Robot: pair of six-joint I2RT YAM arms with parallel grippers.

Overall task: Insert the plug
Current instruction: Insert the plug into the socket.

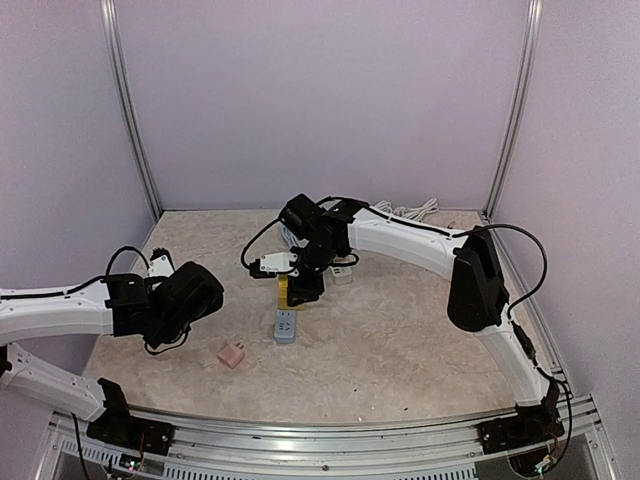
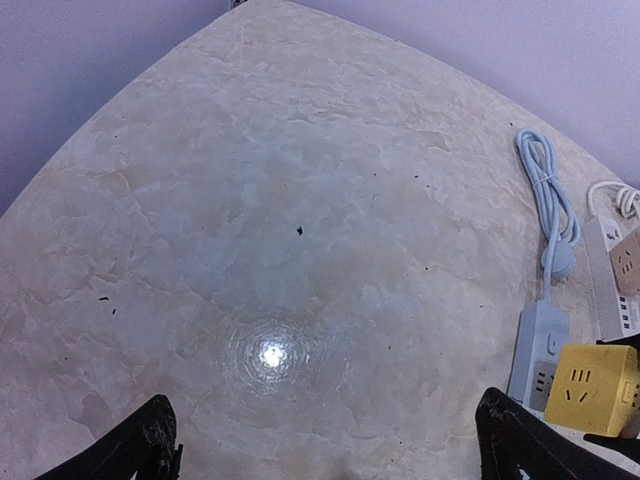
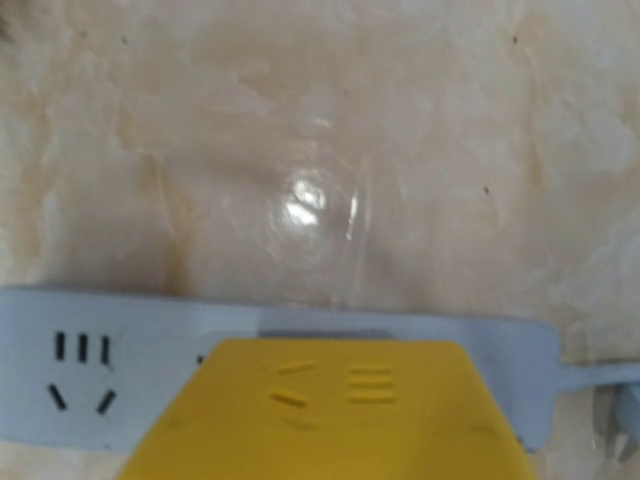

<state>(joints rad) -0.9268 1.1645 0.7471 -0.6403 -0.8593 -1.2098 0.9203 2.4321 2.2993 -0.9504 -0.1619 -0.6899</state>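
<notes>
Yellow plastic cube plug (image 3: 330, 410), clamped by the right gripper (image 1: 300, 288) at lower centre, should be squared over the pale-blue power strip (image 3: 130, 335) before being pressed.

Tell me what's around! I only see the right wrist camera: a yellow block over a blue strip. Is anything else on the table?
Observer: Yes, a pink cube lies left of the blue strip, not touching it.
Operator: Is the other hand holding something?
Observer: No, the left gripper is open over bare table.
Operator: Any more strips?
Observer: Yes, a white strip lies beyond your yellow block.
</notes>
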